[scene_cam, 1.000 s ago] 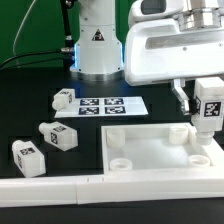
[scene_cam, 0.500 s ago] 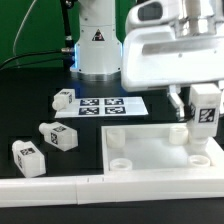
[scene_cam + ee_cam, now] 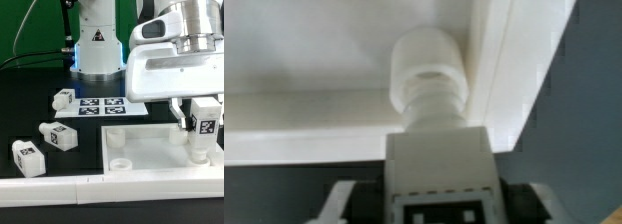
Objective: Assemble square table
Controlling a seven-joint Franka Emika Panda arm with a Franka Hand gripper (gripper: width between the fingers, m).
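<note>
While three legs [image 3: 62,99] [image 3: 58,135] [image 3: 28,153] lie loose well away, the gripper [image 3: 204,116] — clamped on the fourth leg [image 3: 203,147] — stands it at a tabletop [image 3: 150,136] corner below; none looks attached yet.

You see smooth, faintly glossy white plastic on the tabletop [image 3: 150,150] and the leg [image 3: 205,125]; the marker board [image 3: 105,105] looks like matt paper, the table [image 3: 30,95] matt black.

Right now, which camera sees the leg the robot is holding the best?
The wrist view. The leg fills the middle, its round end pointing into the tabletop corner. The exterior view shows the leg small and upright in the gripper, its tag facing the camera.
</note>
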